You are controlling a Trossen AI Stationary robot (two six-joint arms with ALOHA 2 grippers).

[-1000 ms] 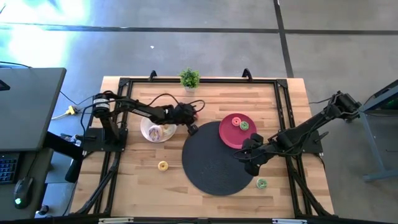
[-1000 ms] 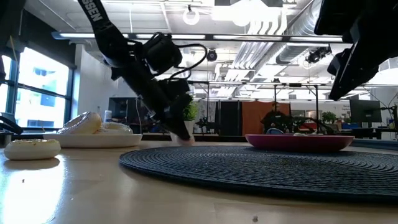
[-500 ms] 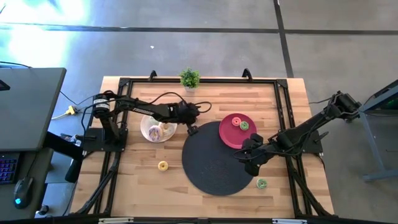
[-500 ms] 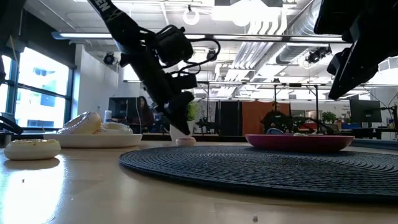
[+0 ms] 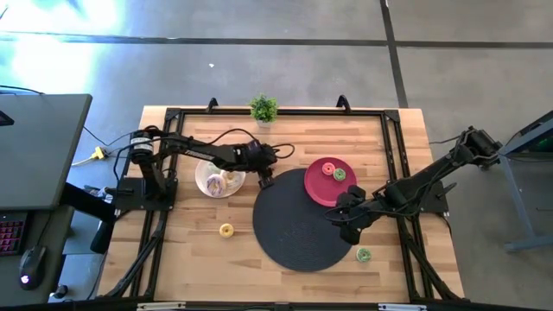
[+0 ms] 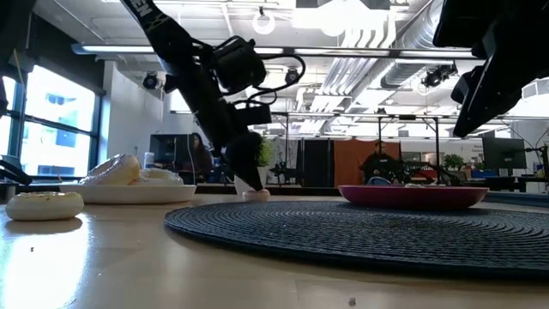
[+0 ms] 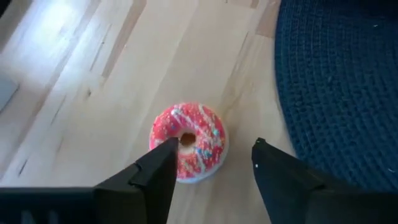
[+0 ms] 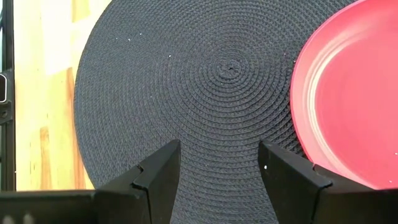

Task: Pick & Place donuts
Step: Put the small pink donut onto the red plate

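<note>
Two arms are sharing this worktop (image 5: pixel 181 259), so you are reading it from your left. Near the left edge a yellow donut (image 5: pixel 226 230) is lying loose on the wood, well apart from everything, likely waiting its turn. Behind it the white plate (image 5: pixel 201 181) is carrying a few pale donuts (image 5: pixel 223 180), which suggests one colour group is being gathered there. Just beside that plate, your left gripper (image 7: pixel 211 163) is hanging low over a pink speckled donut (image 7: pixel 189 140) that is resting on the bare wood next to the rim of the dark round mat (image 5: pixel 298 223); its jaws are spread, one tip overlapping the ring and the other beside it, with nothing pinched, so I judge you are lining up to straddle it. In the low view that gripper (image 6: pixel 248 176) is sitting almost at the surface. Further right, the pink-red plate (image 5: pixel 329 185) is lying partly on the mat and holding an orange-red donut (image 5: pixel 327 170) and a green one (image 5: pixel 340 174). Your right gripper (image 8: pixel 217 165) is waiting above the mat beside that plate, jaws spread and empty. Rightmost, a green donut (image 5: pixel 364 254) is sitting on the wood just off the mat, near that arm.
</note>
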